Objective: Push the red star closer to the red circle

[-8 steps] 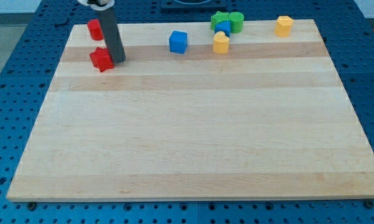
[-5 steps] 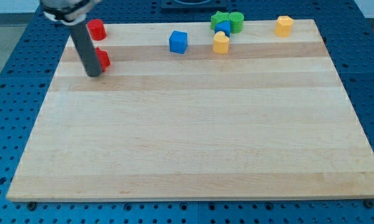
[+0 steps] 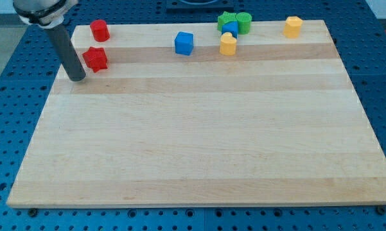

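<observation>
The red star (image 3: 96, 59) lies near the board's top left corner. The red circle (image 3: 100, 29) stands just above it at the board's top edge, a short gap between them. My tip (image 3: 77, 78) rests on the board to the lower left of the red star, close to it but apart, near the board's left edge. The dark rod rises from there toward the view's top left.
A blue cube (image 3: 184, 43) sits at the top middle. A green star (image 3: 227, 20), a green block (image 3: 243, 22), a small blue block (image 3: 230, 29) and a yellow block (image 3: 228, 44) cluster to its right. Another yellow block (image 3: 293, 26) stands at the top right.
My tip has swept from the star's right side to its lower left. The red star has shifted slightly to the left and up, a little nearer the red circle.
</observation>
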